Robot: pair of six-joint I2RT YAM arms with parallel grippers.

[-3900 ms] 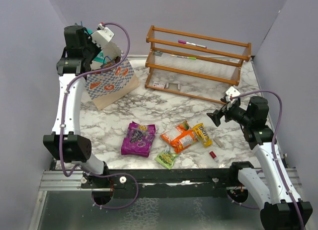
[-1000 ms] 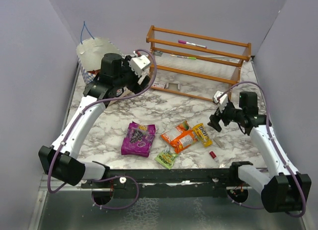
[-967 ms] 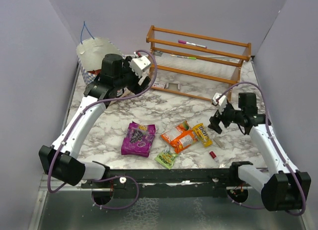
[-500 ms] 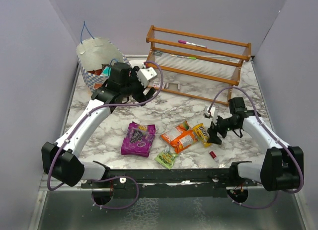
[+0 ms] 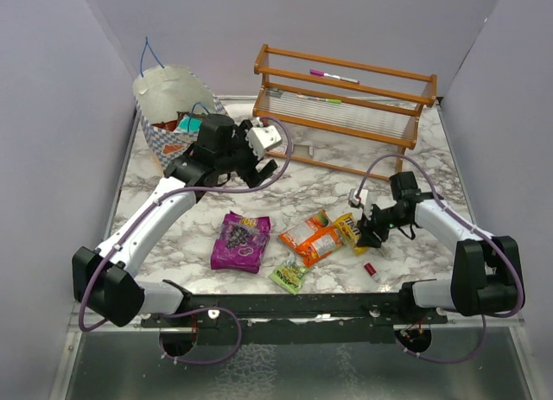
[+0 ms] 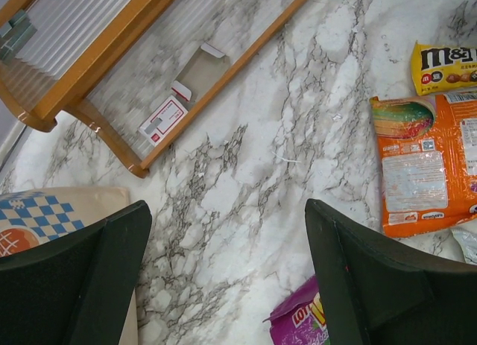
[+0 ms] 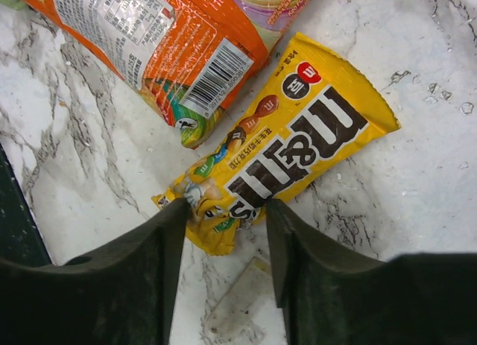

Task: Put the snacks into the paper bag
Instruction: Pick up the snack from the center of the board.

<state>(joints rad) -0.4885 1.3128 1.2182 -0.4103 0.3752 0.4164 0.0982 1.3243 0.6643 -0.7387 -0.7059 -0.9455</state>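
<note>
Right wrist view — right gripper [image 7: 225, 211], half-narrowed, straddles the near end of the yellow crinkly candy packet [image 7: 298, 147]; long axis runs ahead-right. Pinch unclear — left gripper [image 6: 227, 211] wide, farther.

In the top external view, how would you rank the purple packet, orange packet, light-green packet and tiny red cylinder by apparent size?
1. purple packet
2. orange packet, only slightly smaller, so this ranking is close
3. light-green packet
4. red cylinder, clearly smallest

Left arm [image 5: 160, 212] jaws wide; right arm [image 5: 445, 223] jaws narrower
</note>
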